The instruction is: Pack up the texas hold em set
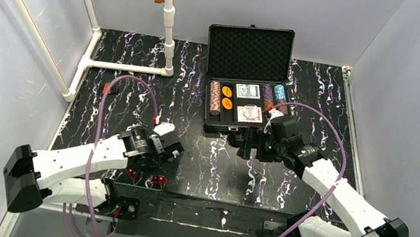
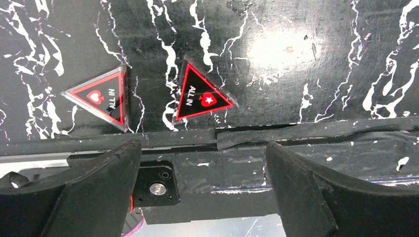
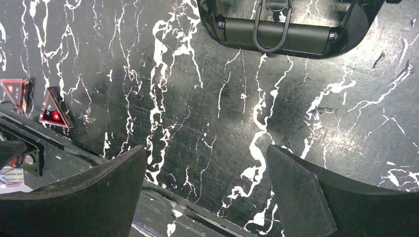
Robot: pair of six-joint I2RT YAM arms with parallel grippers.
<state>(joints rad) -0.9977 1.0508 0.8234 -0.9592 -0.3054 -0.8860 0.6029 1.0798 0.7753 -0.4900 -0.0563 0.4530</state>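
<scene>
The table point(image 1: 136, 79) fills my top view, black with white veining. At about 1 o'clock from its centre sits the case point(image 1: 249, 52), lid standing upright and foam showing. Its tray already holds the brown chip stack point(image 1: 215, 97) at the 9 o'clock side, the blue chip stack point(image 1: 279, 95) at 3 o'clock, two card decks point(image 1: 248, 91) between them and the orange discs point(image 1: 227, 97) beside the brown chips.

My right gripper point(image 3: 206, 148) hangs just off the case's 6 o'clock edge, fingers spread wide with nothing between them. Its camera shows the case handle point(image 3: 272, 34) at 12 o'clock.

My left gripper point(image 2: 201, 145) is down at 7 o'clock on the table, also spread wide and holding nothing. Its camera looks straight at the two red-black triangles point(image 2: 200, 96), which lie flat and slightly apart just beside the rail along the near edge.

I judge these are loose pieces, so the left arm's pickup is the job in hand. They are thin and flat, so I would take one at a time, starting with the one at 12 o'clock in the wrist view. I would centre it between the fingers, bring the tips down to the surface and close across two edges. The rail leaves little room on the near side, so I would come in from the far side.
</scene>
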